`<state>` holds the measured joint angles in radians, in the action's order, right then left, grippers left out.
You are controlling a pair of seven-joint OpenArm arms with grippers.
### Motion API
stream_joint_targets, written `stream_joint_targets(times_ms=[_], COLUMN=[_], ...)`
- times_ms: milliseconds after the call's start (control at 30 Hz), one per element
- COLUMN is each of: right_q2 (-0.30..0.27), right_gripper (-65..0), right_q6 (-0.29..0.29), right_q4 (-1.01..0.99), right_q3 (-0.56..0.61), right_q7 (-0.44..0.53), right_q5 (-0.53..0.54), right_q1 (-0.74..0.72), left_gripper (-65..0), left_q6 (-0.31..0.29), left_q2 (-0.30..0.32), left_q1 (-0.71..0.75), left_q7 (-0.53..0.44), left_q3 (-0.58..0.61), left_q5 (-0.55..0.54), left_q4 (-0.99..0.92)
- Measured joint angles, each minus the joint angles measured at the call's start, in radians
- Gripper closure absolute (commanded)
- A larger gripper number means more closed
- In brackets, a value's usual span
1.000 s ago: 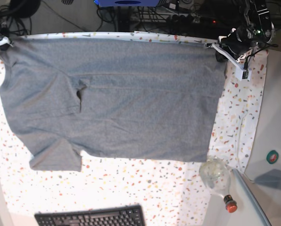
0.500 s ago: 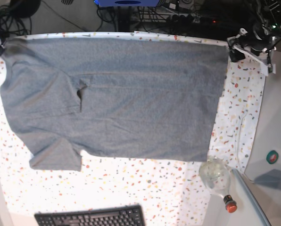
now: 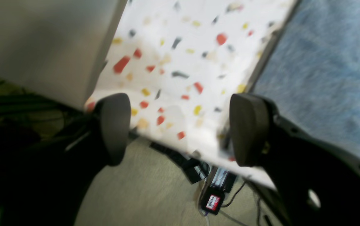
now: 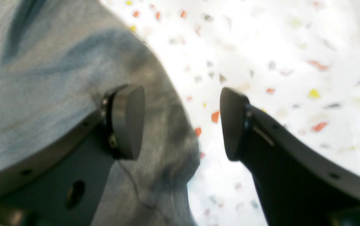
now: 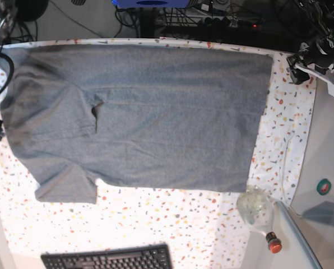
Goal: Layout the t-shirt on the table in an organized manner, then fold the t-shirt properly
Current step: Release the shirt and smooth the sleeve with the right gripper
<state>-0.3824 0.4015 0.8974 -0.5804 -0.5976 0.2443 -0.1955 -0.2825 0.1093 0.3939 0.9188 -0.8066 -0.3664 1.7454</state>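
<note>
Both grippers stand spread, holding nothing: left gripper (image 3: 180, 128) over the table (image 3: 180, 47) edge beside the t-shirt (image 3: 330, 72); right gripper (image 4: 181, 122) over its sleeve edge.

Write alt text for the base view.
A grey t-shirt lies spread flat across the speckled table, released by both arms. The left gripper hangs at the right edge; a keyboard and a bottle sit along the bottom.
</note>
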Motion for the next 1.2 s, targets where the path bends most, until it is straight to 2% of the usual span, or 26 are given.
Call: stream_joint_targets(times_ms=[33, 133, 267, 333, 500, 533, 567, 633, 667, 800, 1033, 1200], right_q2=[-0.002, -0.013, -0.014, -0.014, -0.017, -0.016, -0.016, -0.018, -0.019, 0.031, 0.133, 0.258], right_gripper=[-36.2, -36.2, -36.2, -36.0, -34.5, -31.1, -24.2, -3.9, 0.0, 0.0, 0.0, 0.0], right_q6=[0.005, 0.000, 0.000, 0.000, 0.000, 0.000, -0.001, -0.002, 0.001, 0.000, -0.011, 0.003], right_q4=[-0.071, -0.249, -0.402, -0.444, -0.488, -0.487, -0.487, -0.485, -0.478, -0.324, 0.222, 0.523], right_q3=[0.012, 0.036, 0.041, 0.041, 0.041, 0.039, 0.035, 0.030, 0.030, 0.002, -0.055, -0.050], right_q7=[0.037, 0.154, 0.274, 0.355, 0.411, 0.422, 0.425, 0.423, 0.414, 0.346, 0.027, -0.170], right_q5=[-0.040, -0.112, -0.181, -0.172, -0.174, -0.174, -0.173, -0.168, -0.164, -0.179, -0.182, -0.174], right_q1=[-0.035, -0.128, -0.192, -0.186, -0.192, -0.186, -0.182, -0.175, -0.171, -0.117, 0.051, 0.164], left_gripper=[-47.1, -46.9, -46.9, -46.9, -46.9, -46.9, -46.9, -46.9, -46.9, -46.9, -46.9, -46.9], left_q6=[-0.020, -0.139, -0.140, -0.141, -0.145, -0.145, -0.145, -0.145, -0.145, -0.145, -0.145, -0.145], left_q2=[0.001, -0.001, 0.000, -0.001, -0.001, -0.001, -0.001, -0.001, -0.001, -0.001, -0.001, -0.001], left_q1=[0.002, -0.002, -0.003, 0.000, -0.001, 0.000, -0.001, -0.001, -0.001, -0.003, -0.003, -0.004], left_q7=[-0.002, -0.002, -0.004, -0.003, -0.003, -0.003, -0.003, -0.003, -0.002, -0.002, -0.002, -0.003], left_q3=[-0.010, -0.037, -0.088, -0.097, -0.096, -0.096, -0.096, -0.095, -0.093, -0.089, -0.089, -0.089], left_q5=[0.009, -0.002, 0.002, 0.007, 0.003, 0.003, 0.003, 0.003, 0.003, 0.002, 0.002, 0.003], left_q4=[0.000, -0.001, -0.001, -0.002, -0.002, -0.002, -0.002, -0.002, -0.002, -0.002, -0.002, -0.002])
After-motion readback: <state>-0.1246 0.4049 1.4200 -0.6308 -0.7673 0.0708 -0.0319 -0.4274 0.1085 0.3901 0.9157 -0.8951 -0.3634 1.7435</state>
